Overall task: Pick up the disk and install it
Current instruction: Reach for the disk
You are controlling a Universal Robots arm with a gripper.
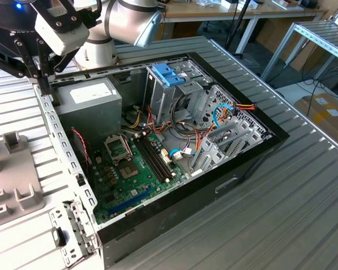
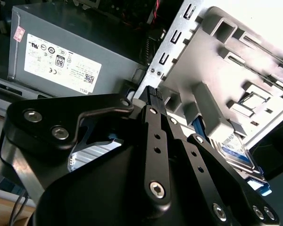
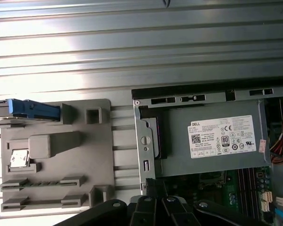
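Observation:
The disk (image 3: 26, 108) stands on edge in a slot at one corner of a grey plastic fixture (image 3: 56, 155), its blue rail facing the first wrist view. In the second wrist view the disk (image 2: 238, 147) shows its white label and blue rails behind the fixture's posts. My gripper (image 1: 45, 87) hangs over the metal edge of the open computer case, beside the power supply and apart from the disk. Its black fingers (image 2: 152, 92) are shut together with nothing between them. In the first wrist view the gripper (image 3: 151, 187) sits over the case rim.
The open computer case (image 1: 253, 152) lies on a ribbed metal table. A grey power supply (image 1: 90, 101) fills one corner. The drive cage with a light-blue bracket (image 1: 169, 73) stands at the far side. Cables and the green motherboard (image 1: 135, 169) fill the middle.

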